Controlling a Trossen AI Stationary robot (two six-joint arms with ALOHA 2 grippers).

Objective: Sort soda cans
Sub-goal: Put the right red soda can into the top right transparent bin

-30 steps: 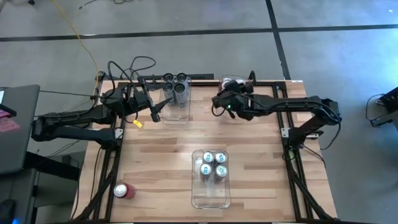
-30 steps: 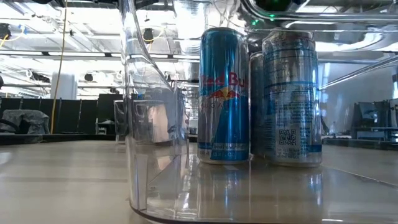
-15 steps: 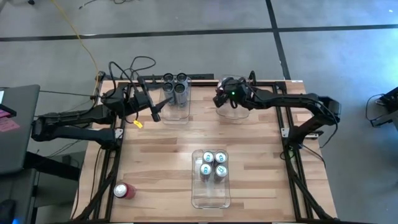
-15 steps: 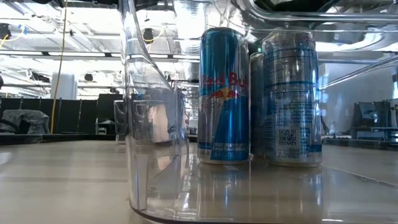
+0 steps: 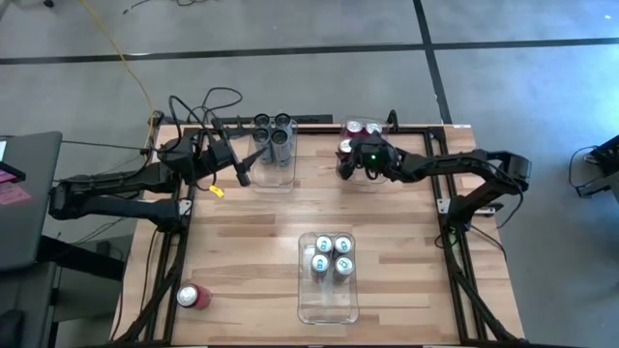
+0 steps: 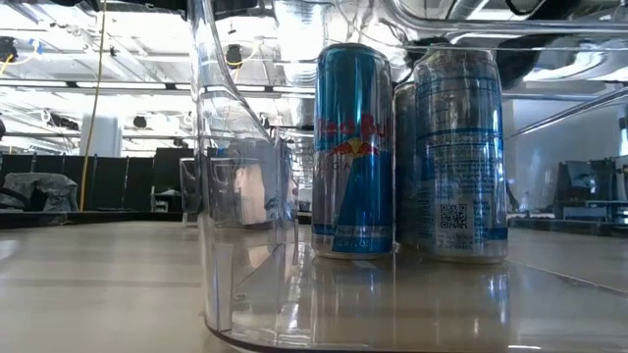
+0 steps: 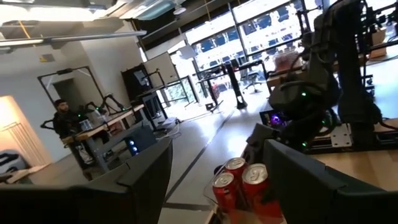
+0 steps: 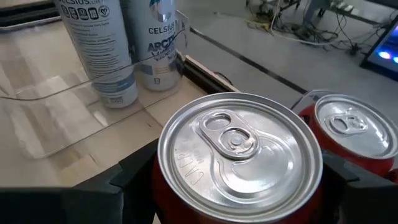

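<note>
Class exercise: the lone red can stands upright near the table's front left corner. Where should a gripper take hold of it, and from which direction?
Grip the lone red can across its round side wall, just below the silver top, coming straight down from above. It stands upright with bare table around it, so fingers probably fit on either side.

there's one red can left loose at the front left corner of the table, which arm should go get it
Left, probably. The loose red can lies on the left arm's side of the table, and the left gripper hangs free beside the grey cans' bin. The right gripper is at the far-right bin, fingers astride a red can.
</note>
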